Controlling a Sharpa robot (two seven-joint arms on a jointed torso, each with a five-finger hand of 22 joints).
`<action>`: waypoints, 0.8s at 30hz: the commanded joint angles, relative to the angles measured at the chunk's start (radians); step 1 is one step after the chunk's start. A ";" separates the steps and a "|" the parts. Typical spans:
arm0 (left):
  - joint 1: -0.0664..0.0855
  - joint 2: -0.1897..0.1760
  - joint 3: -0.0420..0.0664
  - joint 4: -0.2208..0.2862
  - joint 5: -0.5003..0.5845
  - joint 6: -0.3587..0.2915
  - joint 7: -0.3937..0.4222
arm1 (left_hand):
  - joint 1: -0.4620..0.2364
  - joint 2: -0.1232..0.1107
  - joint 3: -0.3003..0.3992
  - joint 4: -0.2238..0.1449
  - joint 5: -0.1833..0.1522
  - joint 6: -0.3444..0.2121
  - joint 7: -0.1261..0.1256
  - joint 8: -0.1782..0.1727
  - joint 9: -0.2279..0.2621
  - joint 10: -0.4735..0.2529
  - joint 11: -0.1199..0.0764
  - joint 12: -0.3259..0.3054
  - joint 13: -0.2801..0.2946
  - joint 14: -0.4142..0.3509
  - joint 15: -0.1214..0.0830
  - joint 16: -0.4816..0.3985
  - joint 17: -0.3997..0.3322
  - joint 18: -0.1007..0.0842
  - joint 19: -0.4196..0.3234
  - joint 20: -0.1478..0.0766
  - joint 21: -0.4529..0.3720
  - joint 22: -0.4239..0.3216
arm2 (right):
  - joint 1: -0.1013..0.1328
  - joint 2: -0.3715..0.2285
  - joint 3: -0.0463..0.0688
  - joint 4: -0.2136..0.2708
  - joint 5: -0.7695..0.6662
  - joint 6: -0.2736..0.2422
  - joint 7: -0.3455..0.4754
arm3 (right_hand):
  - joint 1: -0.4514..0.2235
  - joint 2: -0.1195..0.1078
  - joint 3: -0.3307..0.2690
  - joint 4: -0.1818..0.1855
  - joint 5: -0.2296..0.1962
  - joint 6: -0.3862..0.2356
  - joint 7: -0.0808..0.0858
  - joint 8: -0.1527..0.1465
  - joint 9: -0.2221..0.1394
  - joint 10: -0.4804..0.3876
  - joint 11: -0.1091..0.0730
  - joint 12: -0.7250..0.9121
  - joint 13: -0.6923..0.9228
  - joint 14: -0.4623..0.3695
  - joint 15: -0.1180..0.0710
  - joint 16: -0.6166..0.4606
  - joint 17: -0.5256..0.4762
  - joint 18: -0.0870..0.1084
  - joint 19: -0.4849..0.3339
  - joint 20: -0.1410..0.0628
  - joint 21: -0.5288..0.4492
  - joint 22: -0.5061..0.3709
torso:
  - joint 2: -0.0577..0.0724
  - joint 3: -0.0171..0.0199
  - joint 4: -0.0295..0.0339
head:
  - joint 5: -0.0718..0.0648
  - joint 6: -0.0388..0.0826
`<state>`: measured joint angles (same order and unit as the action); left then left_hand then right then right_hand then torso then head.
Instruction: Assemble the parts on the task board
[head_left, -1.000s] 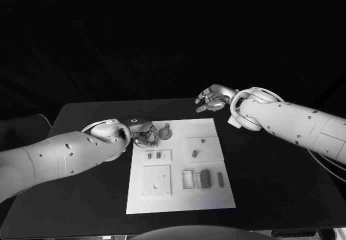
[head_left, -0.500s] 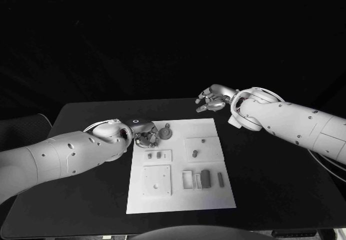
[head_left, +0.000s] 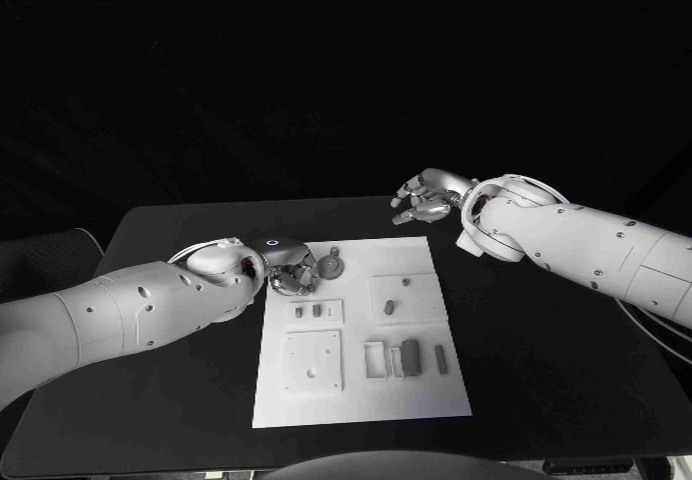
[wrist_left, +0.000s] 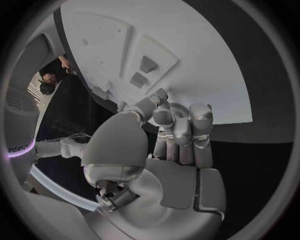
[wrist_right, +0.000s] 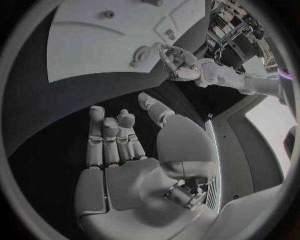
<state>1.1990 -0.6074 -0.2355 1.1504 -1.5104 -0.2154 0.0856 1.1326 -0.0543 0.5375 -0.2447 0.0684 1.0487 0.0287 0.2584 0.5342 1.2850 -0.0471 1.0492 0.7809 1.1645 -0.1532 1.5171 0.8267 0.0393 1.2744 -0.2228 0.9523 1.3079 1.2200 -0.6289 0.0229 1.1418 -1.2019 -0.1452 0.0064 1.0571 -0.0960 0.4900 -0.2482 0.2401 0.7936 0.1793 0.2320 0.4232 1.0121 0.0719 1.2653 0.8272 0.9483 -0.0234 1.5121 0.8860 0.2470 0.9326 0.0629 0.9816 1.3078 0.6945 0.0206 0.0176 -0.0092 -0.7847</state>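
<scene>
The task board (head_left: 361, 400) lies in the middle of the table (head_left: 562, 380) before me. My left hand (head_left: 293, 272) sits at its far left corner, my right hand (head_left: 426, 200) beyond its far edge.

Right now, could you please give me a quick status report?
Left hand at the task board far-left corner, beside round part; grasp unclear. Right hand open, off board. Nothing blocking.

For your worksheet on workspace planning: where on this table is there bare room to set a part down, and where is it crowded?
Bare black table lies right of the task board, beneath the right arm. The board's near strip is also bare. It is crowded at the board's far left corner, where the left hand sits by the round part.
</scene>
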 joint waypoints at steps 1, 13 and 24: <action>0.001 0.004 0.000 -0.005 -0.012 0.024 -0.009 | -0.005 0.007 0.006 0.001 0.005 0.044 0.038 0.006 0.024 0.006 0.001 -0.004 -0.001 0.007 0.002 -0.005 -0.001 0.087 0.009 0.001 0.002 0.012 | 0.000 0.000 0.000 0.001 -0.003 0.007 0.005 | -0.010 0.002 0.001 0.007 0.005 -0.001 0.006 0.004 -0.001 -0.010 0.001 0.005 -0.002 0.001 -0.007 0.007 -0.001 0.015 0.004 -0.006 -0.003 0.004 | 0.000 0.0004 0.0006 | 0.000 0.000; 0.001 0.008 0.000 -0.014 -0.019 0.035 -0.013 | -0.006 0.007 0.007 0.001 0.003 0.043 0.038 0.006 0.025 0.006 0.001 -0.004 -0.002 0.007 0.002 -0.006 -0.001 0.086 0.009 0.001 0.001 0.011 | 0.000 0.000 0.000 0.001 -0.003 0.007 0.005 | -0.010 0.002 0.001 0.007 0.005 -0.001 0.006 0.004 -0.001 -0.010 0.001 0.005 -0.002 0.000 -0.007 0.007 -0.001 0.015 0.004 -0.006 -0.003 0.004 | 0.000 -0.0009 0.0011 | 0.001 -0.002; 0.000 0.022 0.000 -0.021 -0.018 0.035 -0.010 | -0.006 0.006 0.007 0.001 0.003 0.043 0.038 0.007 0.025 0.006 0.001 -0.004 -0.002 0.007 0.002 -0.006 -0.002 0.086 0.008 0.000 0.001 0.011 | 0.000 0.005 0.000 -0.001 -0.003 0.010 0.006 | -0.009 0.002 0.002 0.006 0.005 -0.001 0.006 0.004 -0.002 -0.010 0.001 0.005 -0.002 0.000 -0.007 0.007 -0.001 0.015 0.004 -0.007 -0.003 0.004 | 0.000 -0.0011 0.0002 | 0.005 0.001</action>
<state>1.1996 -0.5910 -0.2360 1.1269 -1.5248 -0.1926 0.0728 1.1322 -0.0540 0.5407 -0.2442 0.0687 1.0486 0.0289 0.2624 0.5354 1.2850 -0.0472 1.0492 0.7800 1.1627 -0.1514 1.5171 0.8268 0.0394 1.2744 -0.2228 0.9523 1.3076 1.2200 -0.6255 0.0229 1.1407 -1.2019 -0.1447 0.0062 1.0571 -0.0960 0.4900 -0.2482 0.2401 0.7924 0.1798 0.2320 0.4225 1.0064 0.0732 1.2653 0.8264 0.9507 -0.0232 1.5121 0.8861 0.2536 0.9349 0.0606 0.9816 1.3076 0.6946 0.0196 0.0183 -0.0052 -0.7846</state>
